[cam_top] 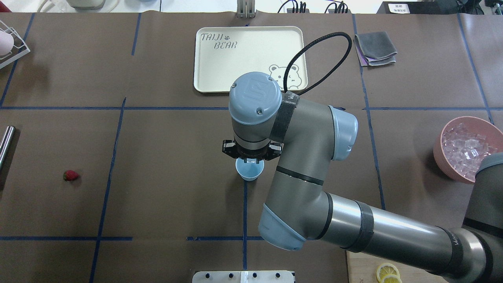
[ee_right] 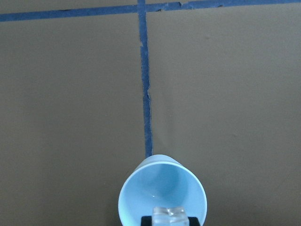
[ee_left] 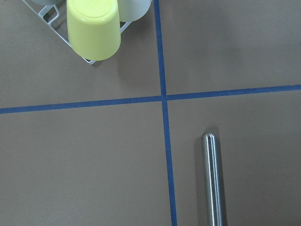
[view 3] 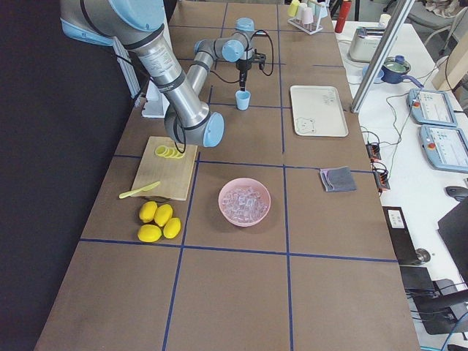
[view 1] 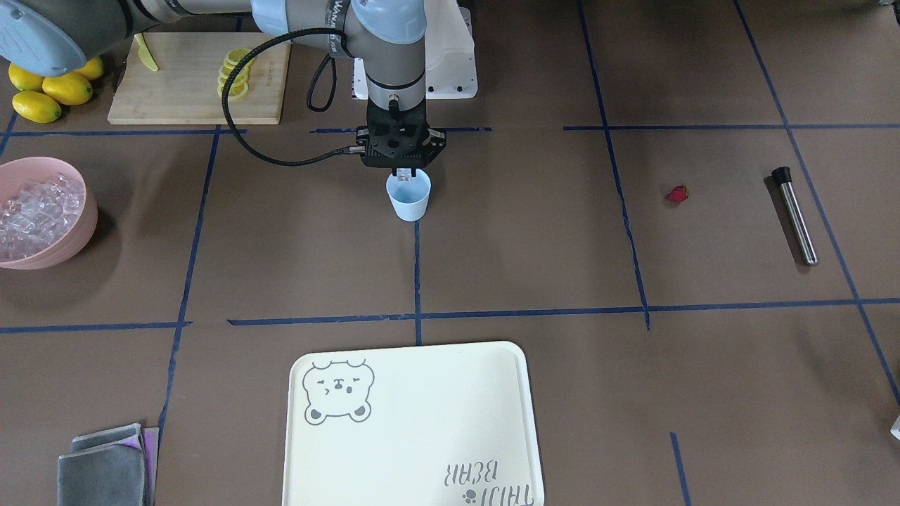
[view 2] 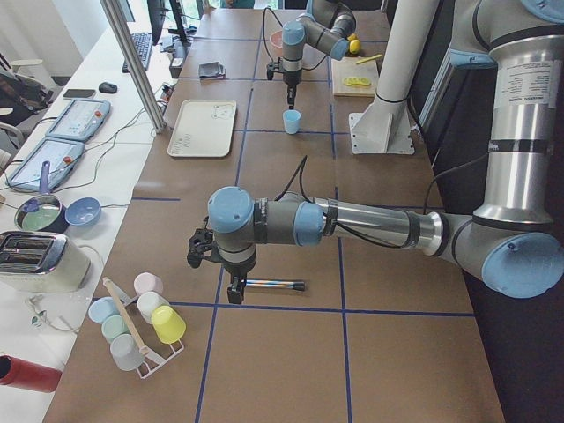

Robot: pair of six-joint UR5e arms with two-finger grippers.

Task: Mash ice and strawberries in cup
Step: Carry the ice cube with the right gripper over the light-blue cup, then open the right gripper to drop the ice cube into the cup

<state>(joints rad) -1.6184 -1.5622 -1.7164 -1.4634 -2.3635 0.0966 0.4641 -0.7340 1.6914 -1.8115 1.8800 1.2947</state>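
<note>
The pale blue cup [view 1: 409, 200] stands upright near the table's middle, and no ice or fruit but the cube I hold shows in its mouth in the right wrist view [ee_right: 162, 188]. My right gripper [view 1: 403, 171] hangs just above its rim, shut on one clear ice cube [ee_right: 169, 214]. More ice [view 1: 35, 211] fills the pink bowl [view 1: 67, 242]. The strawberry [view 1: 678, 194] lies alone on the table, well away from the cup. My left gripper [view 2: 214, 264] hovers by the steel rod [view 2: 273, 285]. It shows only in the exterior left view, so I cannot tell whether it is open or shut.
A cream bear tray [view 1: 415, 422] lies on the operators' side of the cup. Lemons [view 1: 53, 91] and a cutting board [view 1: 197, 84] with lemon slices sit near the robot's base. Folded grey cloths [view 1: 105, 467] and a rack of cups [view 2: 141, 322] lie at the table's ends.
</note>
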